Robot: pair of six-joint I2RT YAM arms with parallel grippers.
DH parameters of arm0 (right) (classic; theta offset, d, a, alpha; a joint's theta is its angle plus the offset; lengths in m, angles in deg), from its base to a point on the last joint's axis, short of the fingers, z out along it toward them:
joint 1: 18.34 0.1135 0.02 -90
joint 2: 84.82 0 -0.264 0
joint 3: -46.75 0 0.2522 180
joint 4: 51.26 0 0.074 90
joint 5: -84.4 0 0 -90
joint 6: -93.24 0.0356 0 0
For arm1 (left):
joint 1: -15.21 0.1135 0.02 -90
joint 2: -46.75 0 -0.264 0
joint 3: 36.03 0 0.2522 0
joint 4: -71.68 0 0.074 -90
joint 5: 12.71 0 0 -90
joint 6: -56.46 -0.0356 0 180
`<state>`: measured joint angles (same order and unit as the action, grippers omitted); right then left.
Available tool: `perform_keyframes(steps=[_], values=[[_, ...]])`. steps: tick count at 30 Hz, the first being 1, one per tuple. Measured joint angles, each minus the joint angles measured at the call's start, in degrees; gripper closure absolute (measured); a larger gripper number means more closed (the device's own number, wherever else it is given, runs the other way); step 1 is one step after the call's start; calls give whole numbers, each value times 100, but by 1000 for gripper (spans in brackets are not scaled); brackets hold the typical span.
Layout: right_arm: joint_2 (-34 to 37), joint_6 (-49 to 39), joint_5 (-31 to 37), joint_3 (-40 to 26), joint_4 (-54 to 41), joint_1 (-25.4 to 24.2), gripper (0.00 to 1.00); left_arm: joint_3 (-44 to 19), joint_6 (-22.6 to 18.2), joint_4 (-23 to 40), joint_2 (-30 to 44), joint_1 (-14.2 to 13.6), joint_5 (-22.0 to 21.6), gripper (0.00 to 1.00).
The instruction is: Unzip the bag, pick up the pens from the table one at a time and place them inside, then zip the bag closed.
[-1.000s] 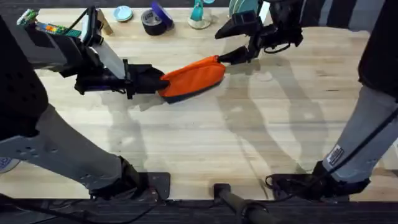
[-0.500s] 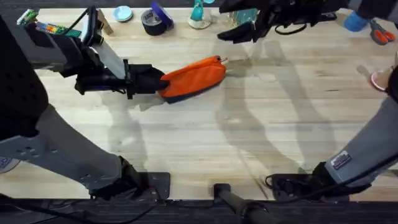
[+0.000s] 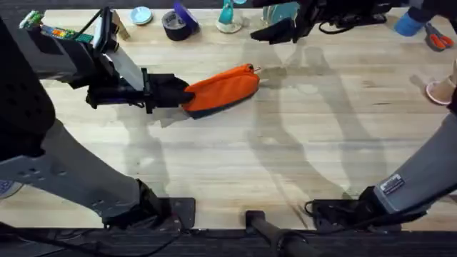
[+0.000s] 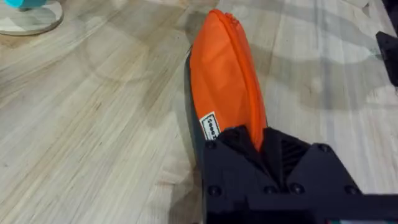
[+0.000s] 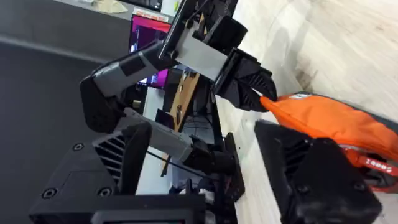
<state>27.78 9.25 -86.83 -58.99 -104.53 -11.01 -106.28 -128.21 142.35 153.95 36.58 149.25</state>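
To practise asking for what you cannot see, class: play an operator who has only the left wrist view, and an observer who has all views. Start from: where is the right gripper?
Observer: Overhead, the right gripper hangs beyond the bag's far end, apart from it.
Operator: Open or shut?
Observer: Right wrist view: its fingers stand wide apart.
Operator: What lies near it?
Observer: A dark tape roll at the table's far edge.

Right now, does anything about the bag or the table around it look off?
Nothing looks damaged or spilled. The bag lies tilted on the table, one end clamped in the left gripper. The right gripper hovers off it. No pens lie nearby.
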Motion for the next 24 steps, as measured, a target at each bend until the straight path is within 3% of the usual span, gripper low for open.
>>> perform_keyframes(steps=[8,24], values=[[-151,92,204,-19,-50,0,5,0,6,0,0,0,1,959],[-740,87,2368,-64,-1488,0,4,0,17,-11,0,0,1,959]])
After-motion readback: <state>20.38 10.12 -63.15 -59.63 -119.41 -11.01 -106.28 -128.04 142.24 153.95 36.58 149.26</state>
